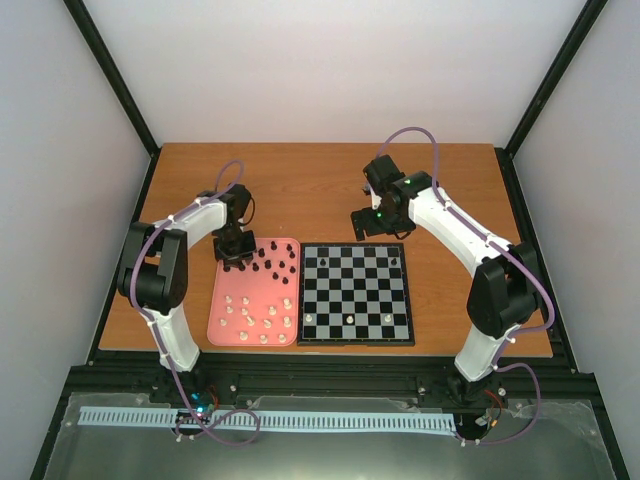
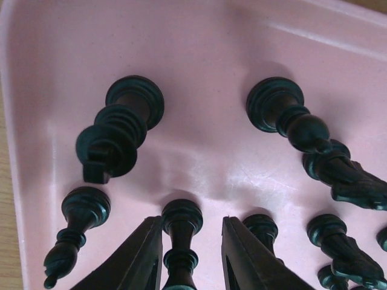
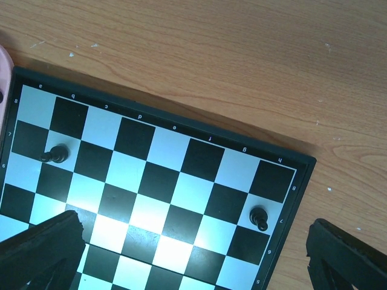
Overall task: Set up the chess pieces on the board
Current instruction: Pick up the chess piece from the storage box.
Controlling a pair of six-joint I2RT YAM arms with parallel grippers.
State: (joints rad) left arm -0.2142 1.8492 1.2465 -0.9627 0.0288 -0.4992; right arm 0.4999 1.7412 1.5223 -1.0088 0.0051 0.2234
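The chessboard (image 1: 355,293) lies right of the pink tray (image 1: 222,322). Two black pawns (image 3: 57,154) (image 3: 259,217) stand near the board's far edge, and three white pieces (image 1: 348,318) stand on its near side. Several black pieces (image 1: 278,262) stand at the tray's far end and several white ones (image 1: 255,315) at its near end. My left gripper (image 2: 190,222) is low in the tray and open. Its jaws stand on either side of an upright black piece (image 2: 181,220); the left finger (image 2: 142,254) is next to it and the right finger (image 2: 248,254) is apart. My right gripper (image 3: 193,223) is open wide and empty above the board's far right part.
A black king (image 2: 118,136), a bishop (image 2: 75,232) and other black pieces (image 2: 293,118) stand close around the left fingers. The tray's raised rim (image 2: 12,181) is just to the left. Bare wooden table (image 3: 242,66) lies beyond the board.
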